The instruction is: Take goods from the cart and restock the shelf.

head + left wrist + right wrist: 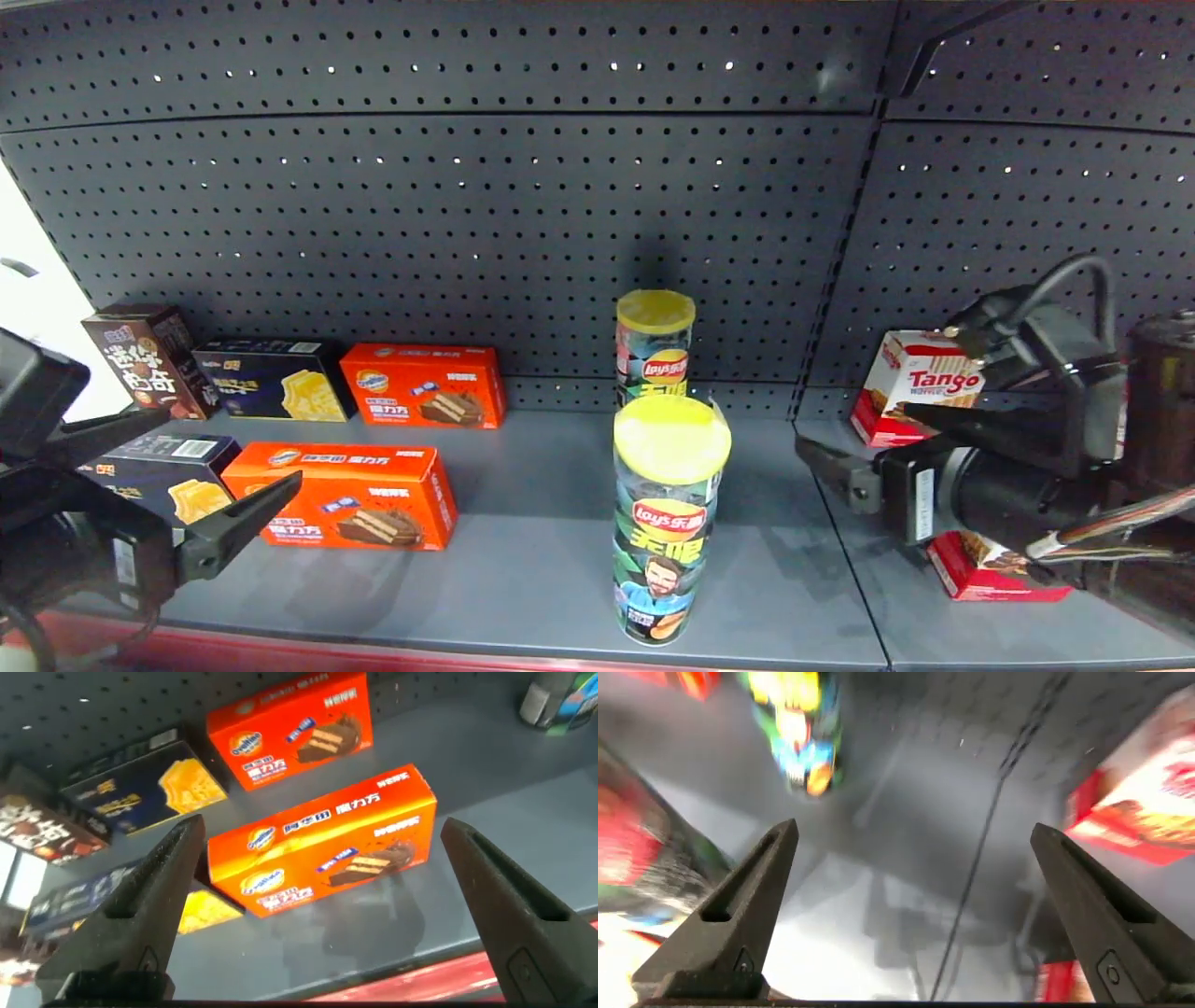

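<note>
Two yellow-lidded chip cans stand mid-shelf, the front can (670, 518) near the shelf edge and the rear can (654, 345) by the pegboard. My right gripper (851, 426) hovers open and holds nothing, just right of the front can and apart from it. In the right wrist view the open right gripper (915, 831) points at bare shelf, with a blurred can (799, 728) beyond. My left gripper (233, 444) is open at the shelf's front left, in front of an orange cake box (350, 495). The left wrist view shows the left gripper (322, 835) wide open in front of that orange cake box (327, 840).
A second orange box (425, 383), two dark blue boxes (271, 378) (168, 476) and a brown box (149, 359) fill the shelf's left. A red-and-white wafer box (920, 383) and a red box (980, 565) sit on the right. The grey shelf (541, 541) is bare between boxes and cans.
</note>
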You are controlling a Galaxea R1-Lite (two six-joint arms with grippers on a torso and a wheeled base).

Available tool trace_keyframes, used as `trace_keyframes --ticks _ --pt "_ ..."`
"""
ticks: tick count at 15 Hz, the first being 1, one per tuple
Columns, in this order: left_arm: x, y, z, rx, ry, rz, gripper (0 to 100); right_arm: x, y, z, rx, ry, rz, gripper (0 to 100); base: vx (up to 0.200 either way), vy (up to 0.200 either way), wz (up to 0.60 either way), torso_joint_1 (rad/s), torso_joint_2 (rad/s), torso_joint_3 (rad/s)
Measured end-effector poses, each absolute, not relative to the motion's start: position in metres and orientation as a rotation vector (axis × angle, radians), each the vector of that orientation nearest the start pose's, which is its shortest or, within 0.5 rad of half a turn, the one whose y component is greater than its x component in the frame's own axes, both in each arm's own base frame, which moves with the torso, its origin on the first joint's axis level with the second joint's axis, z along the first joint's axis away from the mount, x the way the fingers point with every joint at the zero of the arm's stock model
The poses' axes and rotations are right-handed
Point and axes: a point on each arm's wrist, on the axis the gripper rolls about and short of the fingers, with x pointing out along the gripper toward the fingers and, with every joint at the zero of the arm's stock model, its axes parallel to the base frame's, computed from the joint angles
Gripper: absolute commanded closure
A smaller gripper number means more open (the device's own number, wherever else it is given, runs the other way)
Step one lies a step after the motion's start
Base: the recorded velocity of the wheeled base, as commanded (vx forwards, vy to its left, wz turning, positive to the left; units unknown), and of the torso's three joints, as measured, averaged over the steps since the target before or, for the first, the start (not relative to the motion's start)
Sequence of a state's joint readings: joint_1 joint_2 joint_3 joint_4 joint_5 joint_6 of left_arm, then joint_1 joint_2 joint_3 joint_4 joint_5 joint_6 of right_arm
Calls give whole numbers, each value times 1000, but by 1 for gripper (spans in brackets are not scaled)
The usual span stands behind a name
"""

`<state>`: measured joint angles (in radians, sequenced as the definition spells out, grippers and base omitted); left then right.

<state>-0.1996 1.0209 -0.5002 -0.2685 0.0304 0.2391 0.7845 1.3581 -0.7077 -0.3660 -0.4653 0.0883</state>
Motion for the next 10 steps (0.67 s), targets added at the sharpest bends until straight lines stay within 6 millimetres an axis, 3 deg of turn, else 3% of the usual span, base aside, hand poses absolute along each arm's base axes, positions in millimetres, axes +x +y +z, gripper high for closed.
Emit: trace_keyframes --ticks 5,10 --pt "89 -11 194 211 182 -118 0 143 96 233 -11 158 179 0 0 0 0 0 0 0" --pt "51 -1 160 200 167 -4 0 128 55 243 35 71 24 0 0 0 0 0 0 0"
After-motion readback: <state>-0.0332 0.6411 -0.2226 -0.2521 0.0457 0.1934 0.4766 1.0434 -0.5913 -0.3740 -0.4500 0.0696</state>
